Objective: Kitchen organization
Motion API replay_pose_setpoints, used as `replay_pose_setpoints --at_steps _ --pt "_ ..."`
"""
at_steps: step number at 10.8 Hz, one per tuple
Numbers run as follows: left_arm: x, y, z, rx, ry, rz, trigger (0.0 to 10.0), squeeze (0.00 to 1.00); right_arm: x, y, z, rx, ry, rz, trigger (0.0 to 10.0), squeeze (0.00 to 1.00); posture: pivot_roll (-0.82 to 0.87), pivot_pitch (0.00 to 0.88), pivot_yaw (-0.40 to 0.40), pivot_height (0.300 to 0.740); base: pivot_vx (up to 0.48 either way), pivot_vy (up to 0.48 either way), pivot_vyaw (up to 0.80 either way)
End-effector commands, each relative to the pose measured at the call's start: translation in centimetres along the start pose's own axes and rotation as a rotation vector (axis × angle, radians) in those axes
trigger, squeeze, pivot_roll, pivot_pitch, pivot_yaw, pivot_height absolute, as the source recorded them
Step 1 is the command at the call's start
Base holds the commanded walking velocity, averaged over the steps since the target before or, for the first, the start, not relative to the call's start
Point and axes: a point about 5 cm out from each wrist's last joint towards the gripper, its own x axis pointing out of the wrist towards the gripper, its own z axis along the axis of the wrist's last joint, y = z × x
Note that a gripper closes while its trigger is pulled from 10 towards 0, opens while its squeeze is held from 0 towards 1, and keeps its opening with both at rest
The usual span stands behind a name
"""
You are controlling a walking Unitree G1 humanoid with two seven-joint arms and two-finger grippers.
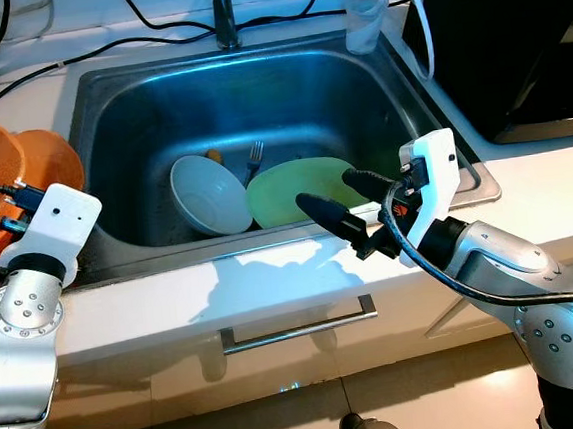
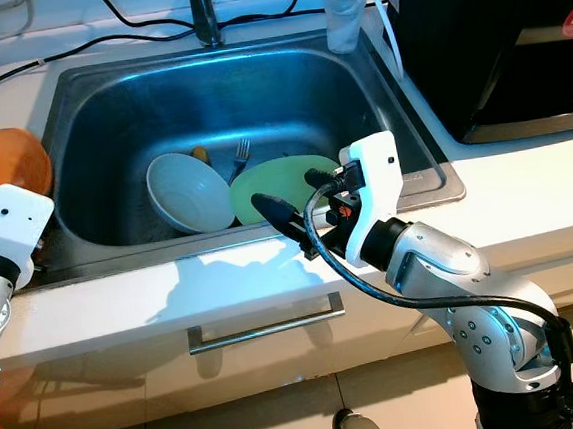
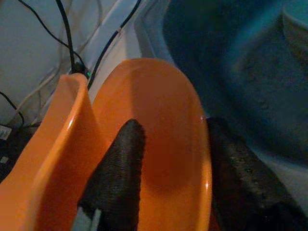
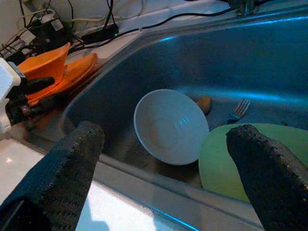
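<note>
A steel sink [image 1: 255, 87] holds a white bowl [image 1: 209, 193] tipped on its side, a green plate [image 1: 294, 189], a fork [image 1: 254, 157] and a small brown object [image 4: 204, 103]. My right gripper [image 1: 327, 191] hovers open over the sink's front rim, just above the green plate, with nothing between its fingers. On the counter to the left stand an orange bowl [image 3: 43, 159] and an orange plate [image 3: 163, 130]. My left gripper [image 3: 174, 126] has one finger on the plate's inner face and the other behind its rim.
A faucet [image 1: 224, 14] and a clear cup [image 1: 365, 17] stand behind the sink. Black cables [image 1: 14, 83] run along the back counter. A large black appliance [image 1: 512, 34] fills the right counter. A drawer handle [image 1: 296, 324] sits below the white counter front.
</note>
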Motion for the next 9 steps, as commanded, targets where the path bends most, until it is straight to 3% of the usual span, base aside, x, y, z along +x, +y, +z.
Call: replay_pose_setpoints --at_steps 1,7,9 --pt "-1.2 -3.5 -5.9 -0.019 0.269 -0.178 10.0 1.00 0.1 0.2 0.3 -0.013 -0.008 0.015 10.0 0.00 0.08 0.195 -0.027 0.740 0.000 0.000 0.00" --pt "-0.6 -4.1 -3.7 0.005 0.169 -0.178 10.0 1.00 0.1 0.1 0.5 -0.021 -0.012 0.011 10.0 0.00 0.07 0.183 -0.026 0.740 0.000 0.000 0.00" --pt "-0.4 -4.8 -1.7 -0.044 0.111 -0.197 10.0 1.00 0.2 0.0 0.5 -0.025 -0.015 0.010 10.0 0.00 0.07 0.176 -0.025 0.740 0.000 0.000 0.00"
